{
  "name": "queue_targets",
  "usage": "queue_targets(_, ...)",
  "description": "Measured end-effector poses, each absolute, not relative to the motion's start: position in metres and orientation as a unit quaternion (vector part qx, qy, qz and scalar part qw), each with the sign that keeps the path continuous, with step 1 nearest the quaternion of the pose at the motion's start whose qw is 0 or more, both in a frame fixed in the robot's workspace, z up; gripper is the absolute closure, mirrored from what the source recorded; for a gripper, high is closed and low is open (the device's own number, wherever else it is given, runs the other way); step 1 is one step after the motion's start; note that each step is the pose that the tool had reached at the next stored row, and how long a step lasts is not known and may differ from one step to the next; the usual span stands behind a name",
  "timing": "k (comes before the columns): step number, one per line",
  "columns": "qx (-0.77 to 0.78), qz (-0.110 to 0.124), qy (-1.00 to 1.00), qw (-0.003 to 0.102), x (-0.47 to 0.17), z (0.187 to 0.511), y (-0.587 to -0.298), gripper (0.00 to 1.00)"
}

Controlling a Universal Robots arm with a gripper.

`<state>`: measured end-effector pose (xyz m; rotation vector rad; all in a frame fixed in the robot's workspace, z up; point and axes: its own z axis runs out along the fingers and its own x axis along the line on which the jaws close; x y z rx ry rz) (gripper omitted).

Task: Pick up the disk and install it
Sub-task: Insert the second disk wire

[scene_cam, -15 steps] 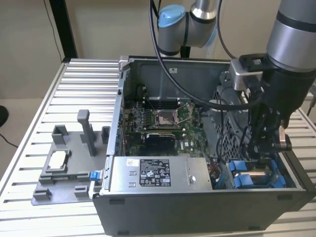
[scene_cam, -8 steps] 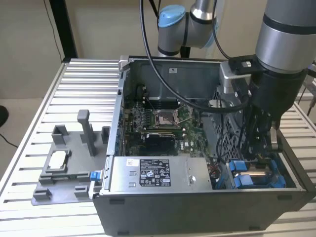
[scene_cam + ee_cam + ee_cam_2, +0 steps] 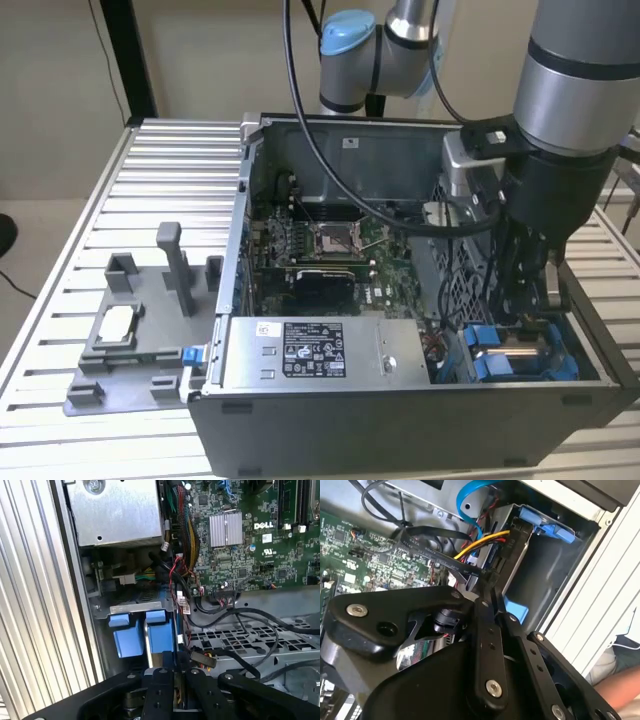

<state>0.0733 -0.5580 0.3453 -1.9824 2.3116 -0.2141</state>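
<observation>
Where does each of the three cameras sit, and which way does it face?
Exterior view: off the arm, above, looking down on the open computer case and arm.
First wrist view: on the arm, facing into the case at the blue drive carrier, with the black end effector in frame.
Second wrist view: on the arm, facing the drive bay from another side, end effector in front.
All three views share the blue carrier.

You see the arm (image 3: 560, 120) reaching down into the open computer case (image 3: 400, 400) on the worktop (image 3: 150, 180), its claw (image 3: 525, 285) just above the blue-framed disk (image 3: 520, 355) at the exterior view's right.
</observation>
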Motion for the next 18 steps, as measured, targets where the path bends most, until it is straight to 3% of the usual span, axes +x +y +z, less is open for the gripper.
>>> queue_targets(18, -0.663, -0.069, 0.743, 0.051, 0.0749, 0.3415, -0.5612, 1.00)
